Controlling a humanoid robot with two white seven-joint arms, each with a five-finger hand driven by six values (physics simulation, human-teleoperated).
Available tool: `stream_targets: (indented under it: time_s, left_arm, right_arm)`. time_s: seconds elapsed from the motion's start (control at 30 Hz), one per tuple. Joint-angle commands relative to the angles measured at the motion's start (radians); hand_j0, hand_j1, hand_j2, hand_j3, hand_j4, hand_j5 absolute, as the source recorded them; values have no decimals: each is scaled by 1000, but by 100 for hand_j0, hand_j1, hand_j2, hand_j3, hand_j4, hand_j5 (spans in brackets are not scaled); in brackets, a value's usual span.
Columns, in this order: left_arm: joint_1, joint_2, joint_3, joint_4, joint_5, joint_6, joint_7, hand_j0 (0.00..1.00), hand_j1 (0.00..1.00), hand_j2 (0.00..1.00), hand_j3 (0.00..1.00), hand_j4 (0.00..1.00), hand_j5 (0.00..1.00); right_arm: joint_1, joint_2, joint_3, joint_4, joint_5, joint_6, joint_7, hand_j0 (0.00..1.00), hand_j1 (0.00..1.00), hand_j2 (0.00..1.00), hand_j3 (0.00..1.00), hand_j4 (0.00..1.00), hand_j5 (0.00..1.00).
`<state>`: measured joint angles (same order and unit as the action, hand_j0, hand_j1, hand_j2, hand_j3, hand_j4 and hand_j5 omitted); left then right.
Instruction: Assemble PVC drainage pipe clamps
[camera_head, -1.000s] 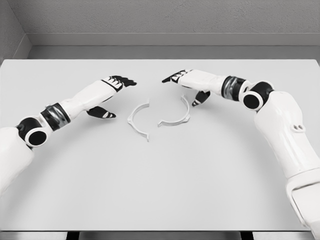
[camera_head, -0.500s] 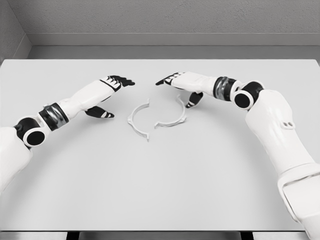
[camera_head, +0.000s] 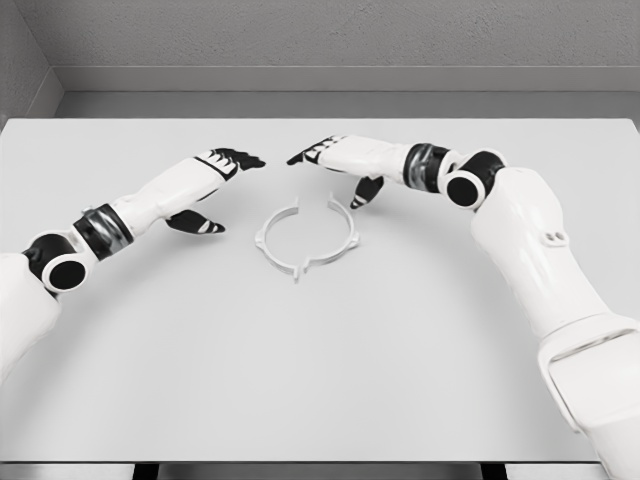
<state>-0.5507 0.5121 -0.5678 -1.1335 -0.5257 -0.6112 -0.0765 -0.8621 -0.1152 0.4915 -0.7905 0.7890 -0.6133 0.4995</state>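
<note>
Clamp halves nearly ringed; both hands' fingers spread, holding nothing.

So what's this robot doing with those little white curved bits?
It is fitting two white half-ring clamp pieces together on the grey table. The right hand has nudged the right half-ring against the left half-ring, so they nearly form a circle. The left hand hovers open beside them.

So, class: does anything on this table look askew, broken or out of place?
Nothing looks damaged. The two clamp halves lie flat mid-table, facing each other in a near ring, with their near ends touching and a gap between their far ends. The left hand and right hand hover open beside them.
</note>
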Motion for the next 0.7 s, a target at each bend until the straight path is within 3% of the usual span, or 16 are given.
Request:
stream_targets:
  time_s: [0.0, 0.27, 0.37, 0.43, 0.47, 0.5, 0.6, 0.67]
  left_arm:
    - [-2, 2, 3, 0, 7, 0, 0, 100, 100, 100, 100, 100, 100]
    - [-3, 9, 5, 1, 7, 0, 1, 100, 100, 100, 100, 100, 100]
    - [-21, 46, 5, 21, 6, 0, 1, 100, 100, 100, 100, 100, 100]
    - [-32, 51, 11, 46, 7, 0, 1, 100, 100, 100, 100, 100, 100]
    - [-31, 51, 23, 47, 6, 0, 1, 100, 100, 100, 100, 100, 100]
    - [-31, 49, 23, 46, 6, 0, 1, 100, 100, 100, 100, 100, 100]
    - [-31, 36, 0, 38, 4, 0, 1, 100, 100, 100, 100, 100, 100]
    - [-29, 2, -17, 35, 1, 0, 1, 100, 100, 100, 100, 100, 100]
  right_arm:
    - [0, 9, 9, 0, -7, 2, 1, 100, 100, 100, 100, 100, 100]
    - [-2, 29, 9, 0, -7, 2, 1, 100, 100, 100, 100, 100, 100]
    - [-54, -7, -39, 0, -19, 2, -1, 100, 100, 100, 100, 100, 100]
    - [-58, -83, -128, -19, -27, 2, -1, 100, 100, 100, 100, 100, 100]
    - [-51, -127, -148, -65, -46, 2, -1, 100, 100, 100, 100, 100, 100]
    - [-25, -184, -159, -160, -100, 2, 2, 100, 100, 100, 100, 100, 100]
    - [109, -484, -171, -415, -381, 2, 1, 100, 100, 100, 100, 100, 100]
    - [193, -648, -257, -505, -569, 2, 2, 100, 100, 100, 100, 100, 100]
